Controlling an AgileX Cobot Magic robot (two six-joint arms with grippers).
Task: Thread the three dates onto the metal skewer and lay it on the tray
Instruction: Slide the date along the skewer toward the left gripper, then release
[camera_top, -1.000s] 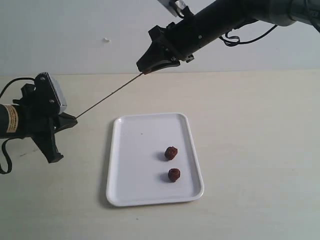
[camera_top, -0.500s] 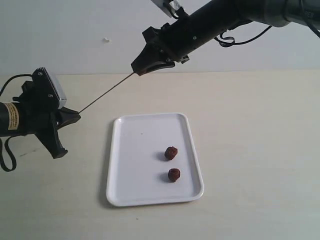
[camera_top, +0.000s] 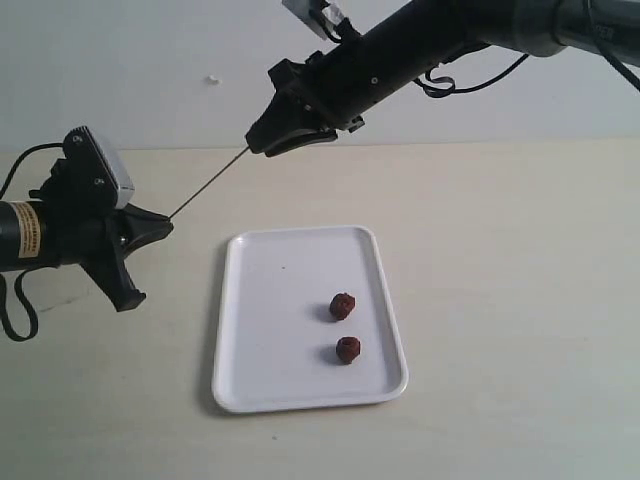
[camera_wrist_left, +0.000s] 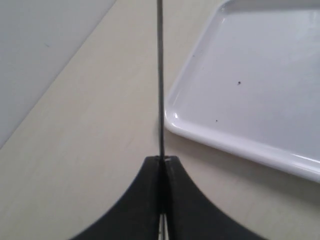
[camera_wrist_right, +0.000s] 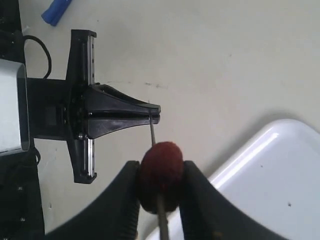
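Observation:
My left gripper (camera_top: 160, 225) (camera_wrist_left: 161, 159) is shut on one end of the thin metal skewer (camera_top: 208, 184) (camera_wrist_left: 160, 75), which slants up and right over the table. My right gripper (camera_top: 255, 146) (camera_wrist_right: 160, 167) is shut on a dark red date (camera_wrist_right: 160, 175) with the skewer (camera_wrist_right: 152, 131) running through it; in the exterior view that date is hidden between the fingers. Two more dates (camera_top: 342, 306) (camera_top: 347, 349) lie on the white tray (camera_top: 255, 340) (camera_wrist_left: 240, 145), toward its right side. The left gripper (camera_wrist_right: 122, 116) faces the held date in the right wrist view.
A cream table (camera_top: 510, 280) carries everything, and a pale wall stands behind it. A blue object (camera_wrist_right: 56, 10) lies on the table beyond the left arm. The left arm's cable (camera_top: 20, 170) loops at the far left.
The right gripper with its date has slid left and slightly down along the skewer toward the left gripper. The left gripper has shifted a little right and up. The tray dates have not moved.

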